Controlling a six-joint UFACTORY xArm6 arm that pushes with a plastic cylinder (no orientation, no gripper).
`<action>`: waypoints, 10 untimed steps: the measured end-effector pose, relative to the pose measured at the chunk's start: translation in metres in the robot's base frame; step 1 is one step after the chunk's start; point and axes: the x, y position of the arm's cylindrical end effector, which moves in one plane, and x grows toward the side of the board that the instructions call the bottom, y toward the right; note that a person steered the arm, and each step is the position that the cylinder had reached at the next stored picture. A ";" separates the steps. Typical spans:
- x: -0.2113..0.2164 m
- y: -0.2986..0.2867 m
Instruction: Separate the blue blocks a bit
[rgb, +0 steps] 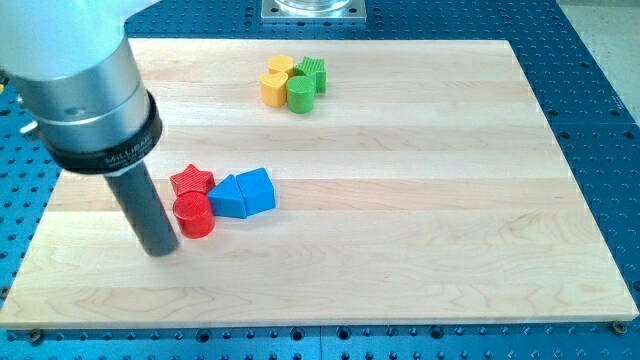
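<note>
Two blue blocks touch each other left of the board's middle: a blue triangle-like block (228, 197) and a blue cube-like block (257, 190) on its right. A red cylinder (194, 215) touches the blue triangle's left side, and a red star (191, 181) lies just above the cylinder. My tip (160, 250) is on the board just left of the red cylinder, close to it, and well left of the blue blocks.
A cluster at the view's top middle holds a yellow block (275, 89), a second yellow block (281, 66), a green cylinder (301, 95) and a green block (313, 73). The wooden board (420, 220) lies on a blue perforated table.
</note>
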 end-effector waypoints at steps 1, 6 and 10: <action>0.042 0.007; -0.047 0.128; -0.071 0.107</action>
